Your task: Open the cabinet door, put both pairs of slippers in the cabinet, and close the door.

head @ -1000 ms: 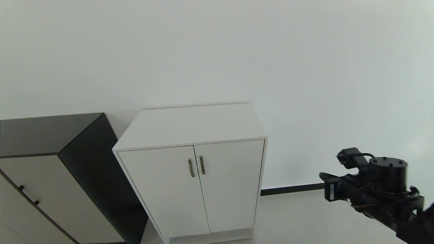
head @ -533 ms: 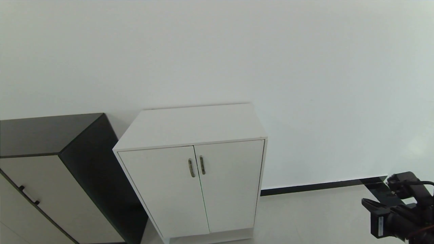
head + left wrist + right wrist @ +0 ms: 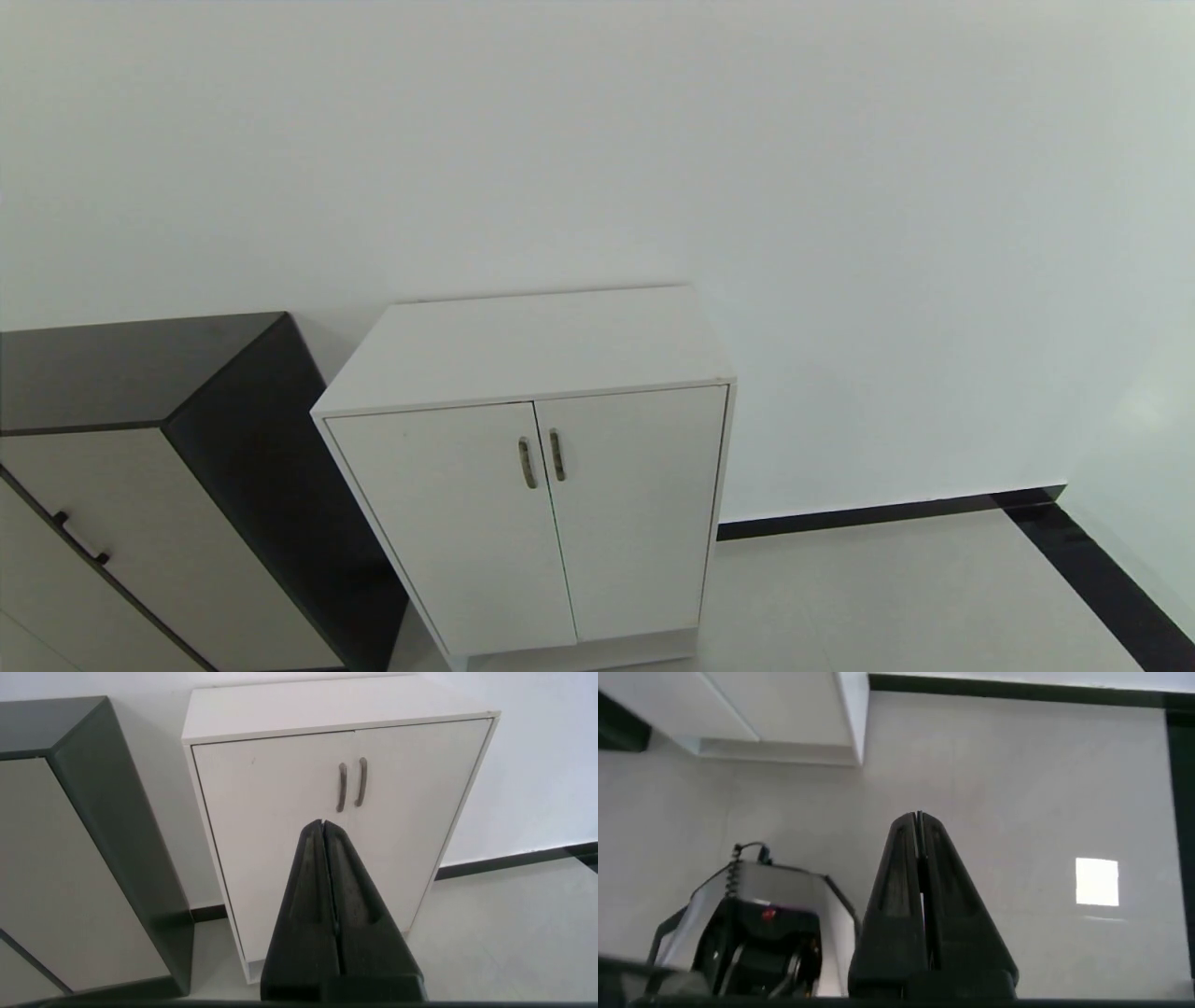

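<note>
The white two-door cabinet stands against the wall with both doors closed; its two metal handles sit side by side at the centre seam. In the left wrist view my left gripper is shut with nothing in it, held in front of the cabinet, just below the handles and some way off. My right gripper is shut and empty, pointing down at the pale floor, with the cabinet's bottom corner beyond it.
A larger dark-sided cabinet with a pale front stands directly left of the white one. A black baseboard runs along the wall and turns at the right corner. Open floor lies right of the white cabinet.
My right arm has moved to the right, leaving the head view. The cabinet and its doors have not moved.
</note>
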Controlling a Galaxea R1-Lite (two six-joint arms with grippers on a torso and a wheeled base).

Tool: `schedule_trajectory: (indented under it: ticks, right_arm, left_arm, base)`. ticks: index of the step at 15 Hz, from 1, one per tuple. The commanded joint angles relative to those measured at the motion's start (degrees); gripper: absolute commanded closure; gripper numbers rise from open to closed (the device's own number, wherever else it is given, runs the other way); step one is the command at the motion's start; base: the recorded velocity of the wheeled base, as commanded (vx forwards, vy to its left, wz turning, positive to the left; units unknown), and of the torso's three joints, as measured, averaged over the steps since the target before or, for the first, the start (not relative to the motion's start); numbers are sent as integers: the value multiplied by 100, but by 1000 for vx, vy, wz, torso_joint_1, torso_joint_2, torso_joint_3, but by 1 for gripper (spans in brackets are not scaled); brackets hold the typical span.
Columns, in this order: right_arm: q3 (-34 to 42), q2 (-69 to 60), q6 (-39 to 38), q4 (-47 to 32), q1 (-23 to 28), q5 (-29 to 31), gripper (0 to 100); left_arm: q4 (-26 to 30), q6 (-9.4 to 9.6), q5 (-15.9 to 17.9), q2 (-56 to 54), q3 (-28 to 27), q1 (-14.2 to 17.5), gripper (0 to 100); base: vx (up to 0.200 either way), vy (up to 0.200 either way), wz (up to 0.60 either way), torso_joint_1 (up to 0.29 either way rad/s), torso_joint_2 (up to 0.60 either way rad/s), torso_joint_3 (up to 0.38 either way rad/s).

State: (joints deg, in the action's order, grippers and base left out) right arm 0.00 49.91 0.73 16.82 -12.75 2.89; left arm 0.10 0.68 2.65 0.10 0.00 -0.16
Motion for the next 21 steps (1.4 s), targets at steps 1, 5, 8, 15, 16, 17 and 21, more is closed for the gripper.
schedule_trajectory:
  ticks: [1, 5, 8, 15, 16, 17, 21]
  right_arm:
    - [0, -1941, 15, -1331, 1, -219, 100]
    - [-44, -2644, -29, -1550, -114, -245, 100]
    - [-9, -3409, 6, -1709, -404, -245, 100]
    - [-9, -4991, 103, -1709, 1293, -96, 100]
    - [-9, -4982, 129, -1709, 1284, -96, 100]
    - [-9, -4982, 138, -1709, 1293, -96, 100]
    - [-9, -4982, 103, -1709, 1284, -96, 100]
  left_arm:
    - [-1, 2, -1, 8, 0, -2, 100]
    - [-1, 2, -1, 8, 0, -2, 100]
    - [-1, -7, -1, 8, 0, -2, 100]
    - [-1, -7, -1, 8, 0, -2, 100]
    - [-1, -7, -1, 8, 0, -2, 100]
    - [-1, -7, -1, 8, 0, -2, 100]
    - [-1, 2, -1, 8, 0, -2, 100]
  base:
    - [0, 0, 0, 0, 0, 0]
    - [0, 0, 0, 0, 0, 0]
    - [0, 0, 0, 0, 0, 0]
    - [0, 0, 0, 0, 0, 0]
    - [0, 0, 0, 0, 0, 0]
    - [0, 0, 0, 0, 0, 0]
    - [0, 0, 0, 0, 0, 0]
